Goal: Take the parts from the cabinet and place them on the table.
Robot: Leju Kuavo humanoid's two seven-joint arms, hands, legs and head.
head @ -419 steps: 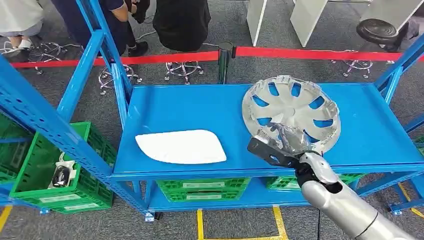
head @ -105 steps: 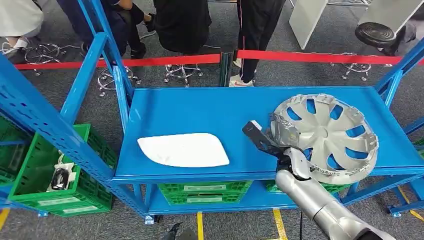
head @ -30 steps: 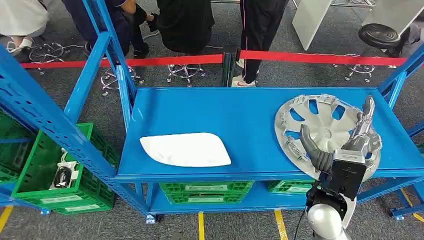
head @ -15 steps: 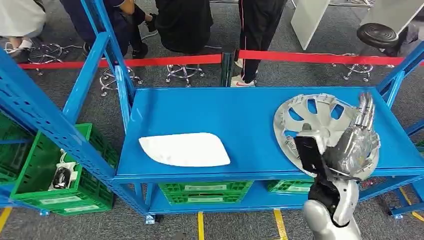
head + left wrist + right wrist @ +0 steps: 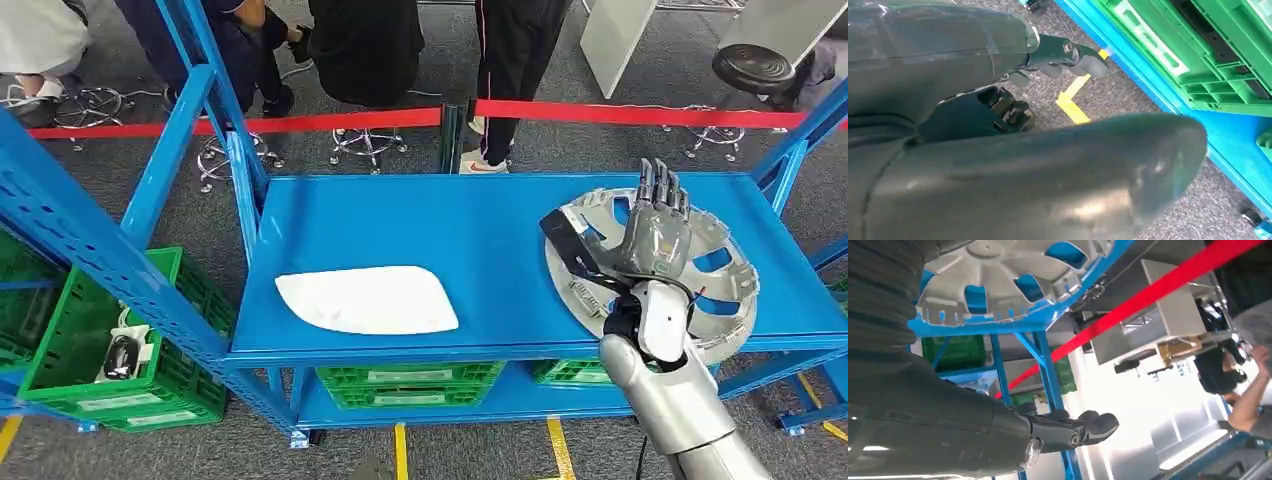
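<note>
A silver hubcap [image 5: 740,300] lies flat on the right end of the blue shelf [image 5: 450,230]; its spokes and blue openings also appear in the right wrist view as the hubcap [image 5: 998,270]. My right hand [image 5: 655,230] is raised over the hubcap's left half, fingers straight and apart, holding nothing. From the wrist, the same hand's fingers [image 5: 1073,430] stretch out past the shelf edge. A flat white part [image 5: 365,300] lies on the shelf's front left. My left hand [image 5: 1013,165] hangs over the floor with nothing in it.
Green crates sit under the shelf [image 5: 405,380] and in the rack at left [image 5: 110,350]. A blue upright post [image 5: 215,110] rises at the shelf's back left. Behind a red barrier tape [image 5: 300,122] stand several people and stools.
The hubcap, once gripped and tilted nearer the shelf's middle, now lies flat at the right end. Over the last second my right hand turned and rose, fingers straightening above it.
</note>
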